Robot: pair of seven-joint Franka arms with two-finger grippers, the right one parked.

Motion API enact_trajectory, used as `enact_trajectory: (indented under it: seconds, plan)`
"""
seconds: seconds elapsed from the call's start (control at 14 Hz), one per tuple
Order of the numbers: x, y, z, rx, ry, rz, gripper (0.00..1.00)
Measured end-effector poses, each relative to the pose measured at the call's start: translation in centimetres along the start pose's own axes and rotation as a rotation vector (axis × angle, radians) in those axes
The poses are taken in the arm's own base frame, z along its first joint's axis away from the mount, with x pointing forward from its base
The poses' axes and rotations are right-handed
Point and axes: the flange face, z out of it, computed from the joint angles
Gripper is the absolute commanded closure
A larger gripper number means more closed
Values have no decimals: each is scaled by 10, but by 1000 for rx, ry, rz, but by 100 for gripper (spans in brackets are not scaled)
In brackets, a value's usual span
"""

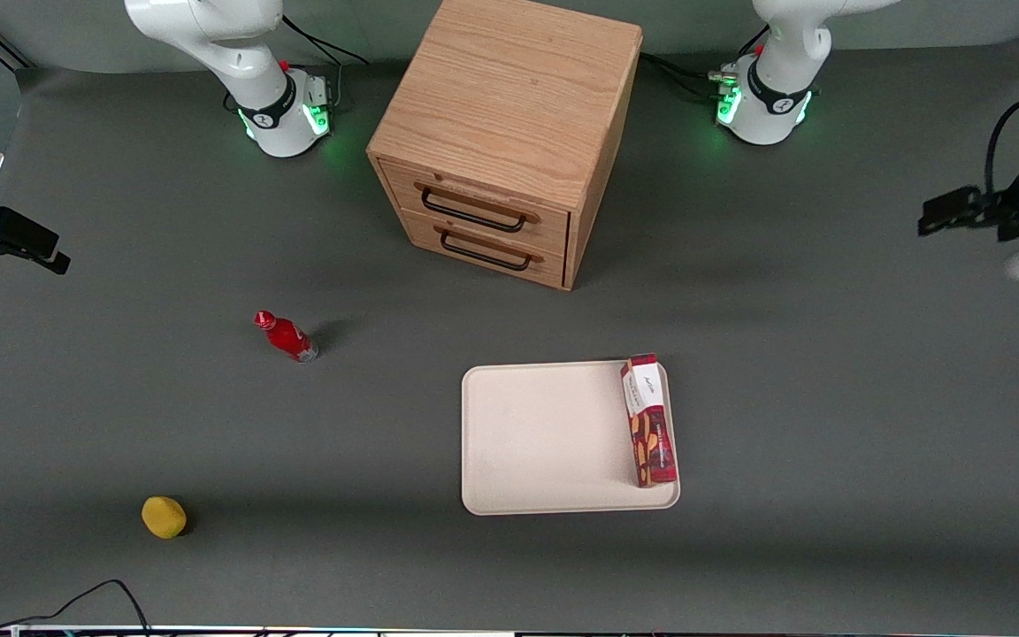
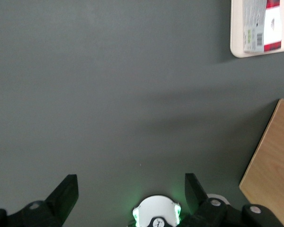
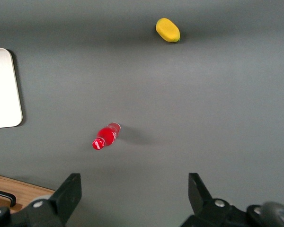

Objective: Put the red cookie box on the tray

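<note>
The red cookie box [image 1: 649, 420] lies on its long narrow side on the cream-white tray [image 1: 545, 442], along the tray's rim toward the working arm's end, white panel end farther from the front camera. My left gripper [image 1: 947, 212] hangs high over bare table toward the working arm's end, well apart from the tray. In the left wrist view the gripper [image 2: 131, 182] is open and empty, fingers [image 2: 66, 194] wide apart over grey table. A corner of the tray [image 2: 236, 28] and the box's end [image 2: 262, 23] show there too.
A wooden two-drawer cabinet [image 1: 509, 133] stands farther from the front camera than the tray; its side shows in the left wrist view [image 2: 272, 175]. A small red bottle [image 1: 287, 337] and a yellow object [image 1: 164, 517] lie toward the parked arm's end.
</note>
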Motion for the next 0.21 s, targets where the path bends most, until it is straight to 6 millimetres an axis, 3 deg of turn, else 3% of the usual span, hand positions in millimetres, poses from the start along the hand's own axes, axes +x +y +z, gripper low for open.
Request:
enact_trajectory:
  seconds: [0.21]
  plan:
    - [-16,10,0,7,-1,12,0]
